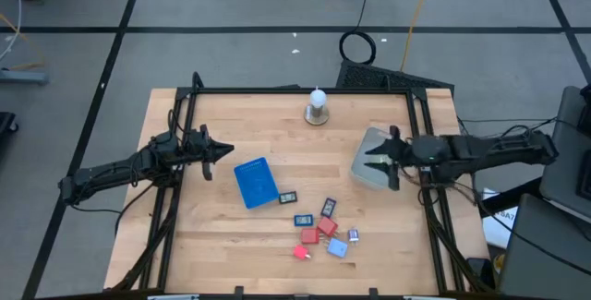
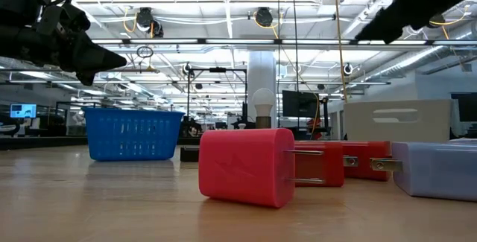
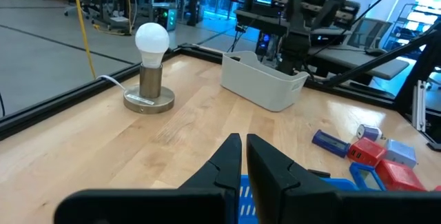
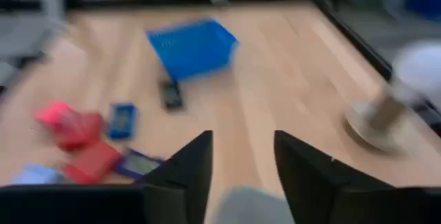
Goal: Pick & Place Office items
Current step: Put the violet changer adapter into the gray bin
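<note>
Office items — small red plug blocks (image 1: 317,235), light-blue blocks (image 1: 337,246) and dark blue-black rectangles (image 1: 303,219) — lie clustered on the pale wooden counter (image 1: 222,235), toward its near edge and right of centre. A blue mesh basket (image 1: 256,182) lies just left of the cluster. Left claw (image 1: 224,151) hovers over the counter's left side, fingers pressed together and empty. Right claw (image 1: 373,161) hangs above the grey square container (image 1: 362,172) on the right — fingers spread, holding nothing. A white bulb on a round metal base (image 1: 317,107) stands near the far edge.
</note>
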### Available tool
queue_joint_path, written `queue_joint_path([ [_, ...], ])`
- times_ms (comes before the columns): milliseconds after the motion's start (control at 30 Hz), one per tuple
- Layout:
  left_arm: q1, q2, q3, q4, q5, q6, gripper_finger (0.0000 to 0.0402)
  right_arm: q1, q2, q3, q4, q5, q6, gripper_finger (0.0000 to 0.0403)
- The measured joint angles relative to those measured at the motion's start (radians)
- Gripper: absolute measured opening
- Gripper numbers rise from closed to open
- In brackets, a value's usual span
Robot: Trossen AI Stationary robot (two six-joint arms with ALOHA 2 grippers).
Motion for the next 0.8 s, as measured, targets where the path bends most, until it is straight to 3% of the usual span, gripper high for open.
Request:
queue_joint_path([
  [267,0.000,0.000,0.000,0.000,0.000,-0.020,0.0024,0.083,-0.214,-0.272,0.385,-0.150,-0.085,0.0041],
  [400,0.000,0.000,0.000,0.000,0.000,-0.032,0.0024,0.082,-0.287,-0.329,0.415,-0.172,-0.074,0.0006],
  [800,0.000,0.000,0.000,0.000,0.000,-0.035,0.0024,0.082,-0.389,-0.423,0.408,-0.192,-0.076,0.0009],
])
